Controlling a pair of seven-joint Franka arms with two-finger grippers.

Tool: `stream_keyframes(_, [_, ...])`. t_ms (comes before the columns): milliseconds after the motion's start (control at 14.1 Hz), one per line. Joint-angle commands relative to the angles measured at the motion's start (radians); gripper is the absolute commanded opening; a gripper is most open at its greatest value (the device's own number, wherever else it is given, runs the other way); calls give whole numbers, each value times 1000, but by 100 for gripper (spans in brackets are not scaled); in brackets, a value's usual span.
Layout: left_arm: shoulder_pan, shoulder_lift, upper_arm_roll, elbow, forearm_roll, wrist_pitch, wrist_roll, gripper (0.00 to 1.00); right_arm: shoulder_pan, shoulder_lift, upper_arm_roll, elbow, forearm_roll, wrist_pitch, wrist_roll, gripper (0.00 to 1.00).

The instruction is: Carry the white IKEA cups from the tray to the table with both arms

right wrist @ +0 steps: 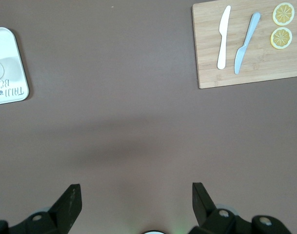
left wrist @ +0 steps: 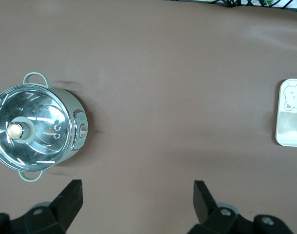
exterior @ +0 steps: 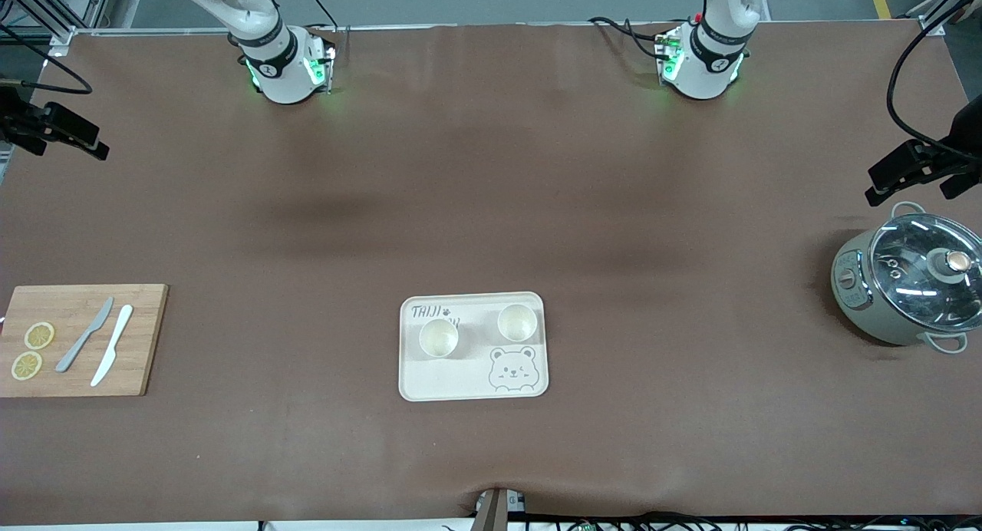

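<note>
Brown matting covers the whole table (exterior: 491,170), with both arm bases along its robot-side edge.

Toward the right arm's end lies a wooden cutting board (exterior: 142,339). On it are two lemon slices (exterior: 38,335), a grey knife (exterior: 84,335) and a white knife (exterior: 112,355), the knives side by side and not touching.

Right arm (exterior: 268,47): it waits, raised near its base. Its wrist view shows the right gripper (right wrist: 133,202) over bare matting, fingers (right wrist: 70,200) spread wide with nothing between them. The board and one end of the tray show in the same view.

Mid-table, near the front camera, sits a cream tray (exterior: 430,381) with a bear face printed at one corner and lettering at another. Both white cups stand upright on it, apart from each other. One cup (exterior: 439,338) is at the side toward the right arm's end. The other cup (exterior: 517,322) stands toward the left arm's end, slightly farther from the camera, just above the bear print.

Left arm (exterior: 710,55): raised near its base too. Left gripper (left wrist: 136,202) hangs over bare matting, fingers (left wrist: 70,197) apart and empty.

Toward the left arm's end stands a grey-green pot (exterior: 851,285) with a glass lid (exterior: 924,274), lid on, well apart from the tray.
</note>
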Motion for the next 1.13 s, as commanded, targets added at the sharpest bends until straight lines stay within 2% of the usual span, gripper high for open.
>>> stream_keyframes(0, [5,-27,-8,-15,18,-6,-5,100,-16,13,10,29,-10,-16,-9,100])
stream_keyframes(1061, [3,30,-4,-33,24,-46,-17,100,-6,47,11,81,1,-5,-2,100])
